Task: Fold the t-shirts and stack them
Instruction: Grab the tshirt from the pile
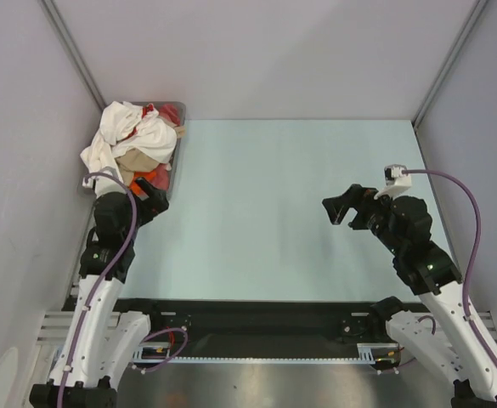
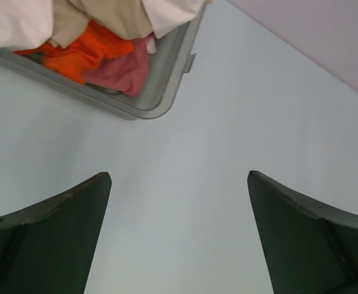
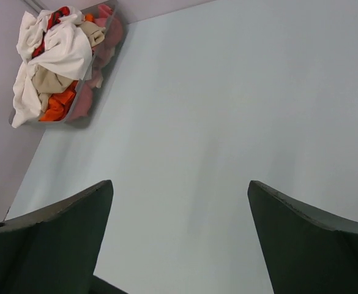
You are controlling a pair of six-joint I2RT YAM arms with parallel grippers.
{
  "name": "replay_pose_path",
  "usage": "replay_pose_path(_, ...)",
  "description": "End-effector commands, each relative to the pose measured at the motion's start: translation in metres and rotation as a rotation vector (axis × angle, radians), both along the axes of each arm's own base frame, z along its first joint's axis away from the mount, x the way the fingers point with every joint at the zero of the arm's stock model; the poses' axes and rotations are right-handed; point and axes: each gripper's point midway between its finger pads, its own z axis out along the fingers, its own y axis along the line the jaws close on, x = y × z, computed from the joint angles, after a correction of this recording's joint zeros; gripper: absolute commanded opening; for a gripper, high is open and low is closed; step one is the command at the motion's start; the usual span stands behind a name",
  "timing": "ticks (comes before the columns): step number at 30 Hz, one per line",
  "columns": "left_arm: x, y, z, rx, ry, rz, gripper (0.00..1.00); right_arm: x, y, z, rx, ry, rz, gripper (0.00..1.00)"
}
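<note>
The t-shirts lie heaped in a grey tray (image 1: 178, 136) at the far left of the table. The white shirt (image 1: 129, 132) is on top, with beige (image 1: 139, 161), orange (image 1: 157, 178) and pink-red cloth under it. In the left wrist view I see orange (image 2: 81, 52) and pink (image 2: 120, 70) cloth in the tray's corner (image 2: 166, 92). The heap also shows in the right wrist view (image 3: 56, 61). My left gripper (image 1: 152, 197) is open and empty just near of the tray. My right gripper (image 1: 340, 206) is open and empty above the right half of the table.
Grey walls close in the table (image 1: 273, 204) on the left, back and right. The tray sits against the left wall. A purple cable (image 1: 456, 183) loops off the right arm.
</note>
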Motion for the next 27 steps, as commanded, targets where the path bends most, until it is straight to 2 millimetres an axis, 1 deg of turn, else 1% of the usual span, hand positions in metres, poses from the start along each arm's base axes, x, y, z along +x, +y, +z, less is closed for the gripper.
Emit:
replay_pose_path(1, 0.014, 0.029, -0.002, -0.004, 0.038, 0.2, 1.0, -0.001, -0.018, -0.007, 0.06, 0.125, -0.148, 1.0)
replay_pose_path(2, 0.014, 0.03, 0.002, -0.003, 0.031, 0.206, 1.0, -0.001, -0.025, -0.019, 0.082, 0.178, -0.213, 1.0)
replay_pose_path(3, 0.019, 0.031, -0.008, -0.009, 0.071, 0.219, 1.0, 0.001, -0.03, -0.027, 0.091, 0.21, -0.257, 1.0)
replay_pose_path(4, 0.023, 0.028, -0.012, -0.008, 0.089, 0.199, 1.0, 0.004, -0.032, -0.032, 0.081, 0.221, -0.257, 1.0)
replay_pose_path(5, 0.028, 0.025, -0.01, -0.005, 0.088, 0.175, 1.0, 0.0, -0.015, -0.035, 0.049, 0.212, -0.114, 1.0)
replay_pose_path(6, 0.037, 0.02, -0.013, 0.013, 0.094, 0.13, 1.0, 0.003, -0.007, -0.036, 0.057, 0.198, -0.065, 1.0)
replay_pose_path(7, 0.041, 0.008, -0.016, 0.002, 0.101, 0.06, 1.0, 0.006, -0.004, -0.044, 0.048, 0.229, -0.049, 1.0)
replay_pose_path(8, 0.046, 0.004, -0.014, 0.005, 0.092, 0.02, 1.0, 0.006, -0.001, -0.049, 0.037, 0.248, -0.026, 1.0)
replay_pose_path(9, 0.053, 0.003, -0.013, 0.034, 0.084, -0.014, 1.0, 0.008, 0.001, -0.051, 0.024, 0.264, -0.011, 1.0)
replay_pose_path(10, 0.059, 0.004, -0.023, 0.037, 0.126, -0.015, 1.0, 0.009, 0.002, -0.055, 0.011, 0.283, -0.001, 1.0)
replay_pose_path(11, 0.068, 0.011, -0.016, 0.033, 0.128, 0.001, 1.0, 0.012, 0.003, -0.064, -0.011, 0.32, 0.002, 1.0)
replay_pose_path(12, 0.071, 0.016, -0.018, 0.022, 0.158, 0.01, 1.0, 0.01, 0.002, -0.068, -0.036, 0.338, 0.012, 1.0)
replay_pose_path(13, 0.079, 0.023, -0.03, 0.008, 0.213, 0.023, 1.0, 0.011, 0.003, -0.065, -0.044, 0.338, 0.02, 1.0)
replay_pose_path(14, 0.089, 0.036, -0.014, -0.009, 0.194, 0.053, 1.0, 0.01, 0.003, -0.07, -0.058, 0.37, 0.025, 1.0)
replay_pose_path(15, 0.092, 0.043, -0.014, -0.023, 0.217, 0.072, 1.0, 0.01, 0.004, -0.071, -0.069, 0.38, 0.033, 1.0)
replay_pose_path(16, 0.1, 0.05, -0.024, -0.033, 0.256, 0.089, 1.0, 0.01, 0.005, -0.067, -0.074, 0.379, 0.04, 1.0)
replay_pose_path(17, 0.107, 0.067, -0.012, -0.041, 0.236, 0.127, 1.0, 0.008, 0.004, -0.07, -0.082, 0.395, 0.045, 0.99)
replay_pose_path(19, 0.119, 0.076, -0.011, -0.061, 0.242, 0.135, 1.0, 0.009, 0.004, -0.072, -0.089, 0.404, 0.046, 1.0)
replay_pose_path(20, 0.133, 0.083, -0.011, -0.079, 0.246, 0.131, 0.99, 0.009, 0.005, -0.074, -0.088, 0.41, 0.047, 1.0)
replay_pose_path(22, 0.148, 0.089, -0.008, -0.089, 0.241, 0.134, 0.98, 0.009, 0.007, -0.078, -0.08, 0.417, 0.053, 1.0)
replay_pose_path(23, 0.161, 0.093, 0.005, -0.091, 0.212, 0.135, 0.97, 0.009, 0.01, -0.08, -0.074, 0.418, 0.07, 1.0)
replay_pose_path(24, 0.173, 0.095, -0.005, -0.103, 0.236, 0.133, 0.95, 0.01, 0.012, -0.083, -0.073, 0.424, 0.079, 1.0)
replay_pose_path(25, 0.183, 0.095, -0.006, -0.115, 0.236, 0.123, 0.95, 0.011, 0.014, -0.086, -0.076, 0.425, 0.093, 1.0)
replay_pose_path(26, 0.197, 0.097, 0.016, -0.113, 0.184, 0.117, 0.94, 0.012, 0.018, -0.086, -0.069, 0.422, 0.115, 1.0)
replay_pose_path(27, 0.21, 0.098, 0.004, -0.129, 0.212, 0.111, 0.92, 0.013, 0.02, -0.088, -0.068, 0.427, 0.127, 1.0)
